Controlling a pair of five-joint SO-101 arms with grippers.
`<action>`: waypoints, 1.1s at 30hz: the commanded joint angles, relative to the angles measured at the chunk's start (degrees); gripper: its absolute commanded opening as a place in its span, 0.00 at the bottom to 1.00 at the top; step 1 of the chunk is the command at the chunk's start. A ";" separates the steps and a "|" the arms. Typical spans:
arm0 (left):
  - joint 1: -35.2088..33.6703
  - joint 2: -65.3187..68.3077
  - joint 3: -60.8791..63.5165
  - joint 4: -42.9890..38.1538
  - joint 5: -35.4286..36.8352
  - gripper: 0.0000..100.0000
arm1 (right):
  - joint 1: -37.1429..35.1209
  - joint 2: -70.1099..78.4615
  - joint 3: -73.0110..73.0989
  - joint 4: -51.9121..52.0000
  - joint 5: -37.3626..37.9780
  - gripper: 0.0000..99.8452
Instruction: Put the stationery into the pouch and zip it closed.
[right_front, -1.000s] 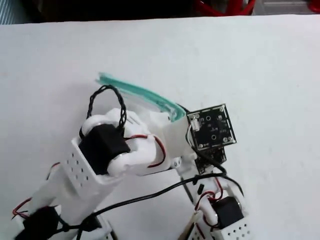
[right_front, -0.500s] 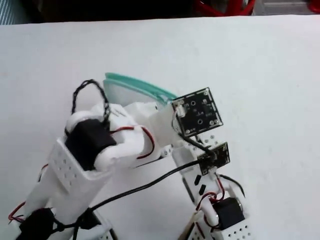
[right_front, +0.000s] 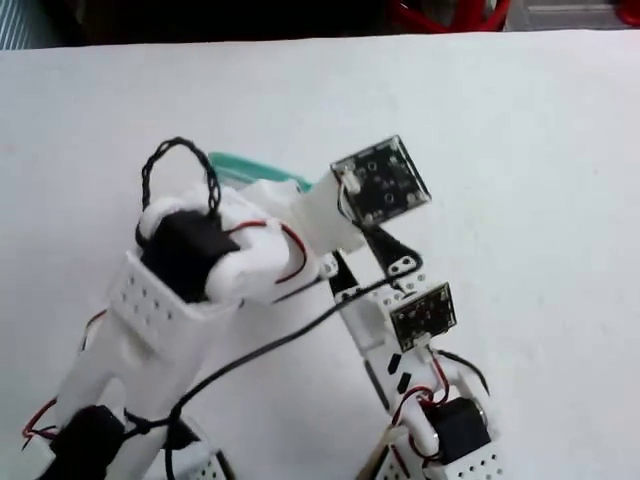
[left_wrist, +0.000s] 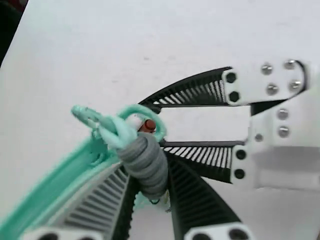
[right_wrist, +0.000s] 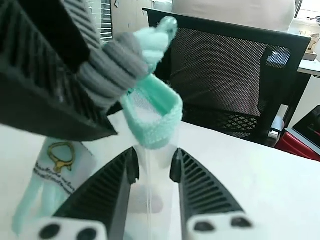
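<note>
Nearest, the right gripper (right_wrist: 152, 167) points toward the clear end of the translucent plastic pouch with mint-green zip edging (right_wrist: 62, 167). Its black ribbed jaws stand a little apart, one on each side of the pouch's thin seam, and I see neither pressing on it. The position looks meant to brace that end so the pouch cannot slide when the zip is drawn. Just beyond, the left gripper (left_wrist: 144, 172) is clamped tight on the grey ribbed zip pull (left_wrist: 142, 152), with the mint-green fabric loop (right_wrist: 155, 117) hanging free past its fingertips. Gripping the pull itself, not the loop, likely gives a firmer hold for tugging along the zip line. A small red-brown tip (left_wrist: 148, 125) shows beside the loop. It may be stationery inside, but I cannot tell. The pouch sits under the left arm near the middle of the white table (right_front: 520, 120), its mint edge curving out behind the wrist. I cannot see how far the zip is closed, and I judge this to be the zipping step. Farthest back is a black mesh-backed chair (right_wrist: 225, 85).
</note>
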 joint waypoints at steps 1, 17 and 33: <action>-3.82 0.57 -2.02 -1.49 -0.53 0.02 | 1.10 0.04 -2.37 1.89 -0.44 0.10; -6.73 0.66 5.63 -2.81 -1.05 0.02 | 1.27 0.13 -20.84 14.90 -2.46 0.24; -6.55 0.57 10.90 -15.65 7.82 0.02 | -1.71 0.40 -17.05 10.86 -19.25 0.24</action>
